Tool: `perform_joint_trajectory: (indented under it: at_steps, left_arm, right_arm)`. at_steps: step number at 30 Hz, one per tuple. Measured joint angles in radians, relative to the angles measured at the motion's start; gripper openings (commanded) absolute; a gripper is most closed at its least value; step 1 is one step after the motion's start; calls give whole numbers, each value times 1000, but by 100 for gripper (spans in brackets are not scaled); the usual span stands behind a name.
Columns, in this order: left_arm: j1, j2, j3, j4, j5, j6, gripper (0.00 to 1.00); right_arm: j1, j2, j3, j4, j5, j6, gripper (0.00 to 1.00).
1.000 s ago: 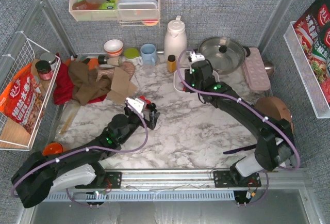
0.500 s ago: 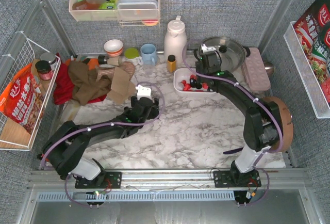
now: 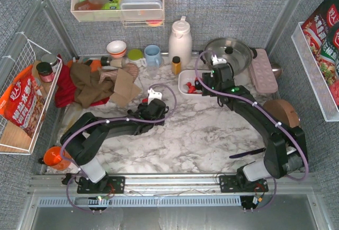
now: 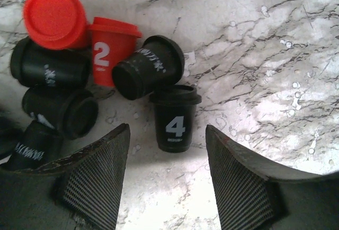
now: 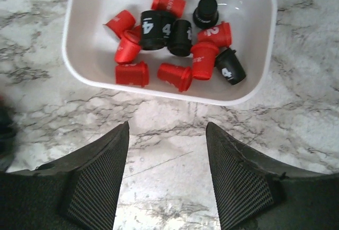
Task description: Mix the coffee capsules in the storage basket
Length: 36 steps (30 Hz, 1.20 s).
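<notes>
Several loose black and red coffee capsules (image 4: 106, 65) lie on the marble in the left wrist view. One black capsule marked 4 (image 4: 175, 118) stands just ahead of my open, empty left gripper (image 4: 167, 127), which hangs low over the table (image 3: 149, 108). The white storage basket (image 5: 71, 55) holds several more red and black capsules (image 5: 204, 58); in the top view its left end (image 3: 183, 80) shows with a few capsules (image 3: 189, 87). My right gripper (image 5: 167, 125) is open and empty, over the marble just short of the basket's rim, and partly covers the basket in the top view (image 3: 211, 84).
A white thermos (image 3: 180, 36), a black-capped yellow bottle (image 3: 176, 64), a steel pot (image 3: 228, 50) and a pink tray (image 3: 263, 71) stand behind the basket. Cups, a bowl and crumpled cloths (image 3: 95, 84) lie at the back left. An orange object (image 3: 53, 156) sits near the left arm's base.
The left arm has lowered its gripper over the loose capsules. The right gripper drew back toward the pot, then returned over the basket.
</notes>
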Motion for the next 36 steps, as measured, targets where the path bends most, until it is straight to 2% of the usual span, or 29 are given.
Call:
perform_joint_trajectory:
  at_steps: [3,15,21,24,27,32,36]
  left_arm:
    - [0,39,29,0,15,11,64]
    - [13,102,81,-21,12,55,36]
    - [8,46,41,6,40,104,36]
    - [-14,-21,-14,102,70,171,36]
    - [-47,-100,-126,291,145,257,36]
    - [-88,-169,-293,619,293,404,36]
    - [-113,-188,-334,801,371,482,36]
  right_arm:
    - [8,-31,-15,-2,-26,16,63]
    - [79,-175,-60,-37,-101,44,63]
    - [127,-217,-61,-72,-154,64,64]
    - [142,-230,-66,-82,-187,87,71]
    - [150,-240,-88,-82,-242,125,76]
    - [168,-244,-118,-68,-346,192,78]
    - [191,-242,-126,-32,-414,235,76]
